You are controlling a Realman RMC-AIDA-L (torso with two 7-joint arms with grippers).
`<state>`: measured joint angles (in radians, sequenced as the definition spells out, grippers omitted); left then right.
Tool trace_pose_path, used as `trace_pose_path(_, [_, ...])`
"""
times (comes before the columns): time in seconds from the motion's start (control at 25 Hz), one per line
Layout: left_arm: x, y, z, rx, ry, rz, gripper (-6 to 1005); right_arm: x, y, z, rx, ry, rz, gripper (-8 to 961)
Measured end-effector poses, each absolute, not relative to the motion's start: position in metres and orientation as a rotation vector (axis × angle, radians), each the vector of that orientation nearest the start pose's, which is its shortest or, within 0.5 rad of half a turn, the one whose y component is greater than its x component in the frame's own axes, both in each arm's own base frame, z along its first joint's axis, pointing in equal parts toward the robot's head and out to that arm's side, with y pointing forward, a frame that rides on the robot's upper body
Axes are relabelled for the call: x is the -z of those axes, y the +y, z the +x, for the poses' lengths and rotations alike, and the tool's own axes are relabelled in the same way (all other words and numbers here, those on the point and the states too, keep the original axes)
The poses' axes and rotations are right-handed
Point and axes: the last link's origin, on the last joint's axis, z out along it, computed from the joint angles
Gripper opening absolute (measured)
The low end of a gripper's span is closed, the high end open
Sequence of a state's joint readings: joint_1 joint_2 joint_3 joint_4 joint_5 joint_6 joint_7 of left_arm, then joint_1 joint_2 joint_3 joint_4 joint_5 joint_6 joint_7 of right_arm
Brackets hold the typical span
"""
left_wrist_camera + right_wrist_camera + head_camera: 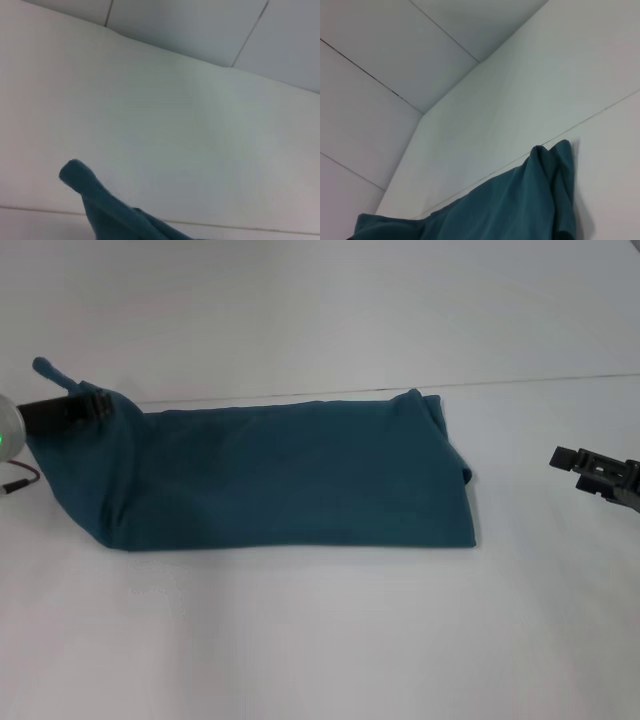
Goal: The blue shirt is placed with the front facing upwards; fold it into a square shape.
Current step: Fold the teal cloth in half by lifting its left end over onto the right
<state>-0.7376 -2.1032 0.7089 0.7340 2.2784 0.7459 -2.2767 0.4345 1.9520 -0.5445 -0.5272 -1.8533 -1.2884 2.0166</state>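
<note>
Gripping cloth at the far left of the head view, the left gripper (88, 403) has its jaws clamped on an end of the blue shirt (290, 475), with a small tuft of fabric sticking up past the fingers; the same tuft rises against the white tabletop in the left wrist view (80, 177). From those jaws the shirt slopes down and runs rightward as a long folded band lying flat on the white table (320, 640), its back edge along the table's far seam and its front edge straight. No lettering, collar or label shows on the exposed surface. The band's right end is bunched into a few folds, with a small peak at the upper corner, which the right wrist view shows as a rumpled point (550, 160) resting on the tabletop. Well apart from that end, farther right and clear of the cloth, the right gripper (572, 459) hangs above the table near the edge of the head view; its jaws hold nothing and stand wide apart.
</note>
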Motion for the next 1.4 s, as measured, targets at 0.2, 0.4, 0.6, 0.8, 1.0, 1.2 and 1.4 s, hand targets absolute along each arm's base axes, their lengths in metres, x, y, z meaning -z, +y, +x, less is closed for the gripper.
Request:
trace_pose_path(0.2, [-0.045, 0.454, -0.253, 0.478, -1.271, -1.945, 25, -0.068, 0.340, 0.350, -0.923, 1.606, -1.895, 948])
trace_pose_path(0.4, [-0.038, 0.450, -0.246, 0.444, -1.234, -2.026, 27, -0.068, 0.340, 0.350, -0.924, 1.606, -1.897, 949])
trace_pose_path(0.6, [-0.021, 0.447, -0.240, 0.367, -1.182, -2.102, 29, -0.067, 0.340, 0.350, -0.924, 1.607, -1.897, 950])
trace_pose_path(0.8, [-0.021, 0.448, -0.241, 0.380, -1.197, -2.070, 31, -0.067, 0.339, 0.351, -0.920, 1.614, -1.893, 949])
trace_pose_path(1.0, [-0.030, 0.450, -0.243, 0.419, -1.251, -2.008, 33, -0.067, 0.337, 0.353, -0.918, 1.618, -1.887, 950])
trace_pose_path(1.2, [-0.038, 0.452, -0.233, 0.459, -1.265, -1.997, 36, -0.068, 0.336, 0.354, -0.916, 1.619, -1.887, 950])
trace_pose_path(1.4, [-0.042, 0.453, -0.217, 0.496, -1.276, -2.025, 38, -0.068, 0.336, 0.355, -0.911, 1.615, -1.890, 949])
